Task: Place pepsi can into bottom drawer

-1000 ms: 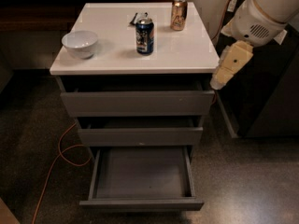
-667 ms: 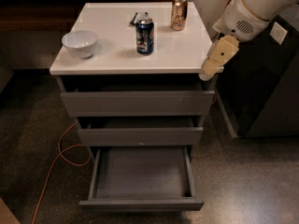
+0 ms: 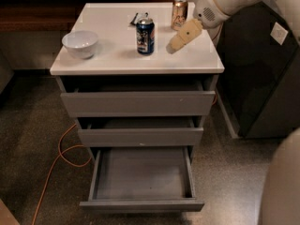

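The pepsi can, dark blue with a silver top, stands upright on the white cabinet top near its middle. My gripper, tan-coloured on a white arm, hangs over the top just right of the can, a short gap away and not touching it. The bottom drawer is pulled out below, a shallow grey tray with nothing in it. The two grey drawers above it are pushed nearly in.
A gold can stands at the back right of the top, behind my gripper. A white bowl sits at the left. A small dark object lies behind the pepsi can. A dark cabinet stands at right. An orange cable runs over the floor.
My gripper has moved left, from beside the cabinet's right edge to over the top, close to the pepsi can. The cans, bowl and drawers have not moved.
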`<move>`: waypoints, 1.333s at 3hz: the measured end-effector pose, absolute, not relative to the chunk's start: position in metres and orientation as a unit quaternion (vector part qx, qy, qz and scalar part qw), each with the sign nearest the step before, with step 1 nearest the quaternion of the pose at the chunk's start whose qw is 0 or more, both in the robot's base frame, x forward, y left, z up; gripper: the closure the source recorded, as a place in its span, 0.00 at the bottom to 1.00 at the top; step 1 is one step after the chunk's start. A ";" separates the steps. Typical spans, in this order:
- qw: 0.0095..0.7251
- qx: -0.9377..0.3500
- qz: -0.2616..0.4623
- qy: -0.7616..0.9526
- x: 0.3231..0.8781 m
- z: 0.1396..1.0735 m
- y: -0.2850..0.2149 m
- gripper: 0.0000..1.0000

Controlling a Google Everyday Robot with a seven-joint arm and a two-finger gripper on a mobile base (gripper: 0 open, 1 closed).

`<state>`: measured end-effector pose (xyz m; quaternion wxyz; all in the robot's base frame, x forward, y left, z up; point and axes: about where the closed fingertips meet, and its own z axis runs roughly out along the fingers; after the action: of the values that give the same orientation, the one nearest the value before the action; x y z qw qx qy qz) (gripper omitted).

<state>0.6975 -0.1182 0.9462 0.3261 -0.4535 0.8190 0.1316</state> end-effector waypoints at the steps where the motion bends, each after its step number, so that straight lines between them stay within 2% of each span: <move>1: 0.344 -0.427 0.154 0.822 0.727 0.944 -0.102 0.00; 4: 0.382 -0.402 0.171 0.815 0.796 0.924 -0.041 0.00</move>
<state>0.7959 -0.0414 0.9237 0.3817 -0.4016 0.8147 0.1711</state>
